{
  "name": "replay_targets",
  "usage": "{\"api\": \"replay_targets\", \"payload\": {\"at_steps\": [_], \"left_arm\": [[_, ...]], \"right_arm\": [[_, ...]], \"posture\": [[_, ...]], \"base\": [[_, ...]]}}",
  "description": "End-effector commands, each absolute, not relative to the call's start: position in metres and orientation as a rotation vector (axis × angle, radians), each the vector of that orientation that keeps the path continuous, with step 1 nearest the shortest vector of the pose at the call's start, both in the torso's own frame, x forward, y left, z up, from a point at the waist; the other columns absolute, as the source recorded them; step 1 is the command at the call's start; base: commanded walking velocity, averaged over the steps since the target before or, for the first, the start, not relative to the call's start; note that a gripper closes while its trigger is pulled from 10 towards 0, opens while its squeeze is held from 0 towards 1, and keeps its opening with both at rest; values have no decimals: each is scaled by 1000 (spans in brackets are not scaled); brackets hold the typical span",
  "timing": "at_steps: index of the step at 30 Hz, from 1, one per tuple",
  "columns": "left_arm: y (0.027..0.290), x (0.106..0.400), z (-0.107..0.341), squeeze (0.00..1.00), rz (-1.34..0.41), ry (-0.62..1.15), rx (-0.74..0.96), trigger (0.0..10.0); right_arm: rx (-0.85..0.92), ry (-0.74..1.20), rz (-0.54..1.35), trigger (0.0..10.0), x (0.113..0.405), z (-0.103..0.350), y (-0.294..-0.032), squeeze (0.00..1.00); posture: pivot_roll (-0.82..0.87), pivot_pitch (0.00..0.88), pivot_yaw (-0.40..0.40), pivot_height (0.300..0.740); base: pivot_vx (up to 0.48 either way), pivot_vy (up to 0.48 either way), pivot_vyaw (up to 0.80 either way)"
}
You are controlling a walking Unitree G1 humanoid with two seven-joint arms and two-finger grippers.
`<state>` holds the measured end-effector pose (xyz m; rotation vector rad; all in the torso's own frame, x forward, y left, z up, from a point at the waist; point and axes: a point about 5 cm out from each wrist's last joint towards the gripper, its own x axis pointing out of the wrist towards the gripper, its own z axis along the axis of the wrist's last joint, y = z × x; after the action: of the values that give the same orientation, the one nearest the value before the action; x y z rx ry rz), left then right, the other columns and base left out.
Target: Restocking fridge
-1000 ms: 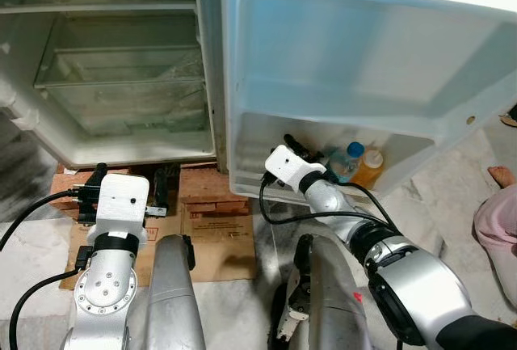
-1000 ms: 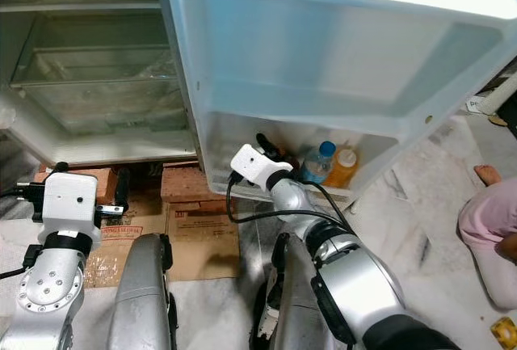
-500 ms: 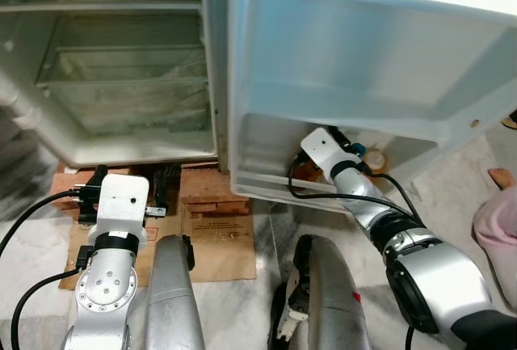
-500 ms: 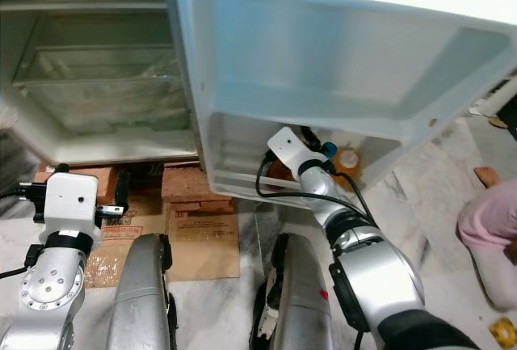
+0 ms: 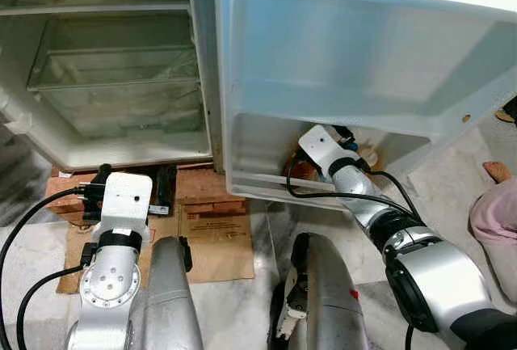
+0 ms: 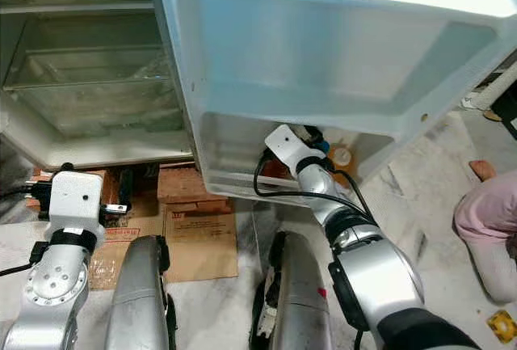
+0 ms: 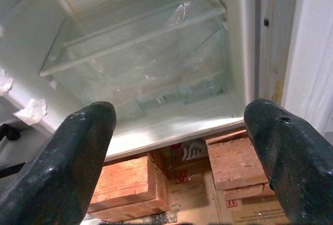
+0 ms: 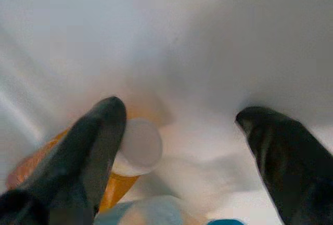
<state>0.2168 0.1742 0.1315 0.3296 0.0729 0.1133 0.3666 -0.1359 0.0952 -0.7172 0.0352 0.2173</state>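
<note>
Since a second ago the right gripper [image 8: 177, 131] has moved rightwards along the door shelf [image 5: 266, 184], toward the bottles. Its fingers are spread with nothing between; the upright orange bottle [image 8: 125, 157] touches one finger [image 8: 99, 147]. The left gripper [image 7: 177, 147], open, idles far off.

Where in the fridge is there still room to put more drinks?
The clear drawer and the glass shelf above it look bare. The door bin is crowded on its right, where the right pincer hangs open over the orange bottle and a blue cap.
</note>
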Motion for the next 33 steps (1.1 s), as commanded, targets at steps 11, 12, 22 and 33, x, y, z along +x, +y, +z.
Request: {"api": "replay_targets", "payload": {"at_steps": [11,12,22,33], "left_arm": [[174,224,125,0,140,62,311,10000],[174,224,125,0,141,62,310,10000],[180,226,106,0,198,151,222,10000],[174,242,110,0,134,125,186,10000]], "right_arm": [[-312,-138,505,10000,354,112,-115,1000],[-299,-131,533,10000,351,109,-116,1000],[-157,-26,465,10000,322,82,-149,1000],[-42,65,277,10000,278,75,-175,1000]], "posture": [[202,110,-102,570],[199,108,-102,570],[154,40,-104,570],[92,18,-43,570]], "base": [[0,0,0],[0,0,0],[0,0,0],[0,0,0]]}}
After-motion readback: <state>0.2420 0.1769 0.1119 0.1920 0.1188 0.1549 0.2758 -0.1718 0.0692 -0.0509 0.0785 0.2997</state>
